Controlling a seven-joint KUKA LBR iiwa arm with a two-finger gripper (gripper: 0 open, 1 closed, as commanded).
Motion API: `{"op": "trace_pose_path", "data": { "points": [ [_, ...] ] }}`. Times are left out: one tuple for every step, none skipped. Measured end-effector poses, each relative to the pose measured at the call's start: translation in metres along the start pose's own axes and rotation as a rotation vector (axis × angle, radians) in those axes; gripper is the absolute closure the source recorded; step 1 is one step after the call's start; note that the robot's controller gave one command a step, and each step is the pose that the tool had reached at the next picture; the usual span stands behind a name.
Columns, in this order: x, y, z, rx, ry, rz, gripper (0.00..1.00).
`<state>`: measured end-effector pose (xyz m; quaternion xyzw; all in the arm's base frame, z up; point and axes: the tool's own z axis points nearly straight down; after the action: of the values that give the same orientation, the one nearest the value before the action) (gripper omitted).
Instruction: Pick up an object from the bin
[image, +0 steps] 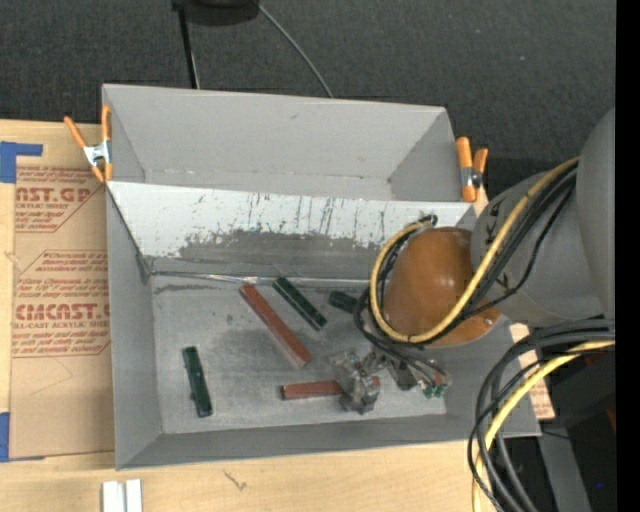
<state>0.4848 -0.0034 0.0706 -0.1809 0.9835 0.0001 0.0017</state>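
Observation:
My gripper (360, 388) is low in the bin's front right part, below the orange wrist cover. Its tip sits right at the right end of a short red-brown bar (309, 390) lying flat on the floor; whether it touches the bar is unclear. A long red-brown strip (275, 325) lies diagonally just up and left of it. A dark green bar (300, 303) lies beside that strip, nearer the back wall. A small dark piece (345, 299) lies to the right of the green bar, partly under the wrist cover.
A green bar (197, 380) lies alone at the front left, near the left wall. The arm and its looped cables hang over the bin's right side and hide the floor there. Bare floor lies between the left green bar and the red-brown pieces.

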Motion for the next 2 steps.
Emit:
{"op": "trace_pose_path", "data": {
  "points": [
    [0.0,0.0,0.0,0.0,0.0,0.0,1.0],
    [0.005,-0.001,-0.052,-0.004,0.01,0.018,1.0]
  ]
}}
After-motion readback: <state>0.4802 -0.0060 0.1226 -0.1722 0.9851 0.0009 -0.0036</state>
